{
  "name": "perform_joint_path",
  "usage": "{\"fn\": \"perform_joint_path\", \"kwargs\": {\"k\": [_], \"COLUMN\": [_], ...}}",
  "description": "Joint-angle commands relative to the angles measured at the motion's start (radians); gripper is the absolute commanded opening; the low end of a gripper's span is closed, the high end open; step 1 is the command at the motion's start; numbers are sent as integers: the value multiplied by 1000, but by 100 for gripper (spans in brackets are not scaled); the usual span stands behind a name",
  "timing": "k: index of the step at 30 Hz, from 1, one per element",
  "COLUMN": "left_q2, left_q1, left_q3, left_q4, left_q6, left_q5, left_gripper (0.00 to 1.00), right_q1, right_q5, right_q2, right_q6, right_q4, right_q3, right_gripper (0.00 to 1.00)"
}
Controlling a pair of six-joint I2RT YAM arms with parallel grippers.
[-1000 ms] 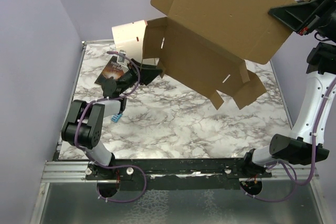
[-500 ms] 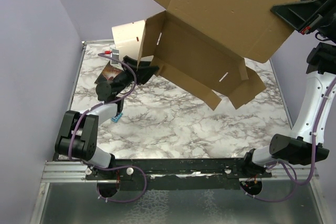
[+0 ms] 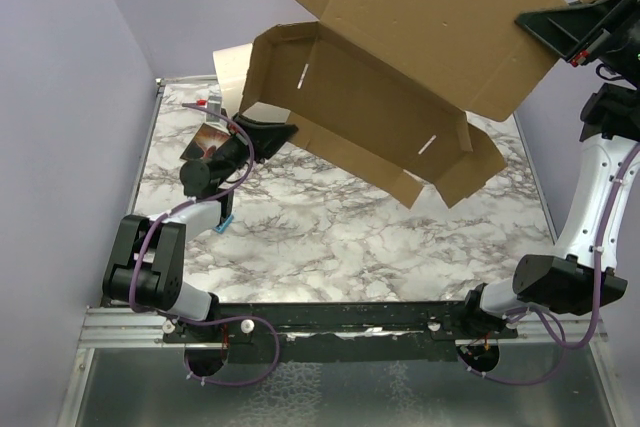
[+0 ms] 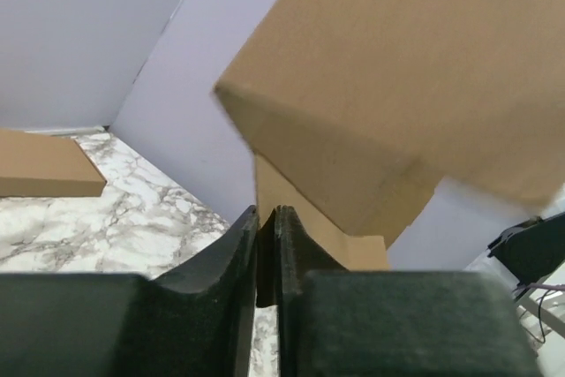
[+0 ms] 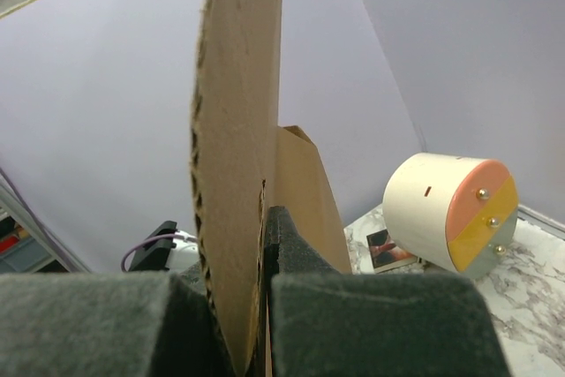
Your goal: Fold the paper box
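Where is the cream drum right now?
The drum sits at the table's far left corner, mostly hidden in the top view behind the raised paper box; the right wrist view shows it clearly.

A bench (image 3: pixel 330 237) topped in a white marble pattern with grey veining is seen across the middle of the top view, bordered by a thin metal edge and enclosed by plain lavender walls (image 3: pixel 60 97) at 9, 12 and 3 o'clock. Along its near edge at 6 o'clock an aluminium rail (image 3: pixel 120 325) is fitted, and beyond that, at the very bottom, a sheet of textured grey metal (image 3: pixel 330 397) is laid. The scene is lit evenly and softly, and only faint shadows are cast on the marble.
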Motion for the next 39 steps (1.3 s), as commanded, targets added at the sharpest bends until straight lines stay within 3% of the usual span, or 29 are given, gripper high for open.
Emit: {"fn": "perform_joint_path", "kwargs": {"k": [1, 9, 11, 12, 13, 14, 19, 20, 22, 23, 24, 31, 34, 36, 39], "left_q2": [-33, -26, -21, -17, -13, -11, -14, -9, -6, -9, -21, -271, -416, -482, -512], "left_q1": [1, 6, 11, 14, 17, 20, 55, 79, 136, 161, 181, 253, 264, 265, 264], "left_q3": [-7, -25, -16, -12, -6, -5, -43, -69, -150, -198, -248, -447, -374, -278, -170], "left_q4": [254, 254, 253, 253, 254, 252, 253, 251, 253, 252, 252, 209, -47, -279, -459], "left_q6": [-83, -94, -99, -105, -104, -100, -66, -68, -110, -124, -119, 33, 136, 240, 349], "left_q5": [-10, -30, -26, -24, -17, -13, -15, -22, -73, -102, -126, -211, -189, -149, -122], "left_gripper": [0, 0, 25, 31, 9, 0, 0, 14, 52, 64, 68, 68, 70, 70, 69], "right_q1": [-9, -9, -9, -9, -9, -9, -9, -9, -11, -11, -11, -11, -11, -11, -11], "right_q5": [59, 57, 56, 56, 56, 56, 58, 58, 52, 43, 33, -116, -234, -299, -372], "right_q2": [-4, -10, -13, -15, -16, -16, -13, -13, -10, -10, -15, -66, -119, -162, -237], "right_q6": [15, 18, 21, 22, 24, 24, 21, 15, -23, -72, -127, -477, -643, -779, -950], "right_q4": [42, 56, 62, 66, 69, 71, 115, 132, 165, 164, 148, 119, 106, 2, -117], "right_q3": [-18, -44, -53, -57, -61, -63, -88, -96, -110, -113, -121, -199, -288, -355, -441], "right_gripper": [1, 1, 1, 1, 1, 1, 1, 1, 1, 1, 1, 1, 1, 1, 1]}}
